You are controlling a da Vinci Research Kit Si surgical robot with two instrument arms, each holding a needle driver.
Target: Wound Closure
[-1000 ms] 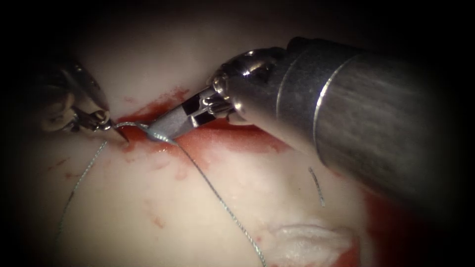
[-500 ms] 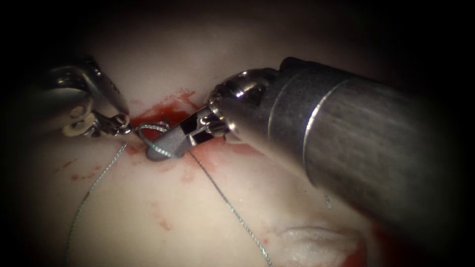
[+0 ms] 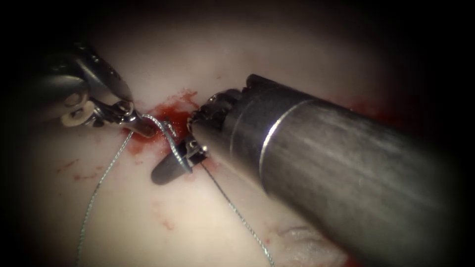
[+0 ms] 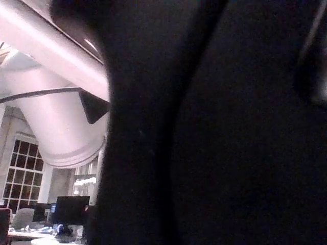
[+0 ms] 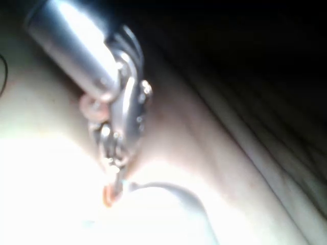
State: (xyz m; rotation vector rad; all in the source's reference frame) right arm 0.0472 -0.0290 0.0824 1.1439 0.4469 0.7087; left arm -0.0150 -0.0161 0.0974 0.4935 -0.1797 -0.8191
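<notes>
Thread (image 3: 170, 138) loops over the right pincer (image 3: 170, 168), seemingly closed empty; left pincer (image 3: 141, 126) clamps thread at the cut (image 3: 163, 111).

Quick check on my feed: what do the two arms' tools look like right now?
The right arm's tool has a thick grey metal shaft with a bright ring, a dark wrist and a tapered grey gripper. The left arm's tool is silvery, with a rounded polished wrist, small pins and a slim gripper.

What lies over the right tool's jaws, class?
A loop of thread crosses over the right tool, running to the left tool, whose shut jaws hold it. The tissue beneath the right tool is hidden.
</notes>
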